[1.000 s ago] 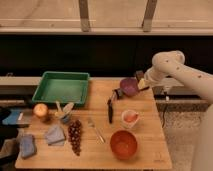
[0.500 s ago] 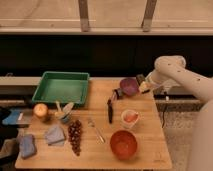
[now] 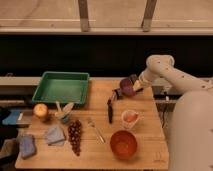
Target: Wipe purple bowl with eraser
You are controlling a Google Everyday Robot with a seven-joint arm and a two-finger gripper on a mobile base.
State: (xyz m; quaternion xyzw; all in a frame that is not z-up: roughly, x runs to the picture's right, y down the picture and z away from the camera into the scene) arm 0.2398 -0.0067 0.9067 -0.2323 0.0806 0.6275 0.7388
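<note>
I am watching the gripper (image 3: 134, 83) in the upper right of the frame, at the end of the white arm, in the air above the right side of the small round purple plastic bowl (image 3: 125, 86). I cannot tell how far the claw is open, but it most likely has hold of something. I cannot tell where the eraser is.

The bowl is sitting near the far edge of the wooden table (image 3: 150, 125), above the pale cup with pink inside (image 3: 130, 117) and up and right of the long thin black-handled utensil (image 3: 110, 110). A small dark chunky object (image 3: 116, 94) is lying just beside the bowl's lower left, and I am not judging whether that is the eraser.

What I am worrying about: the bowl looks light, so sideways wiping pressure could skate it left into that dark object or back off the table edge, or tip it over.

Being round, the bowl has no long axis. It is looking flat rather than tipped, mouth up, though I am not certain.
</note>
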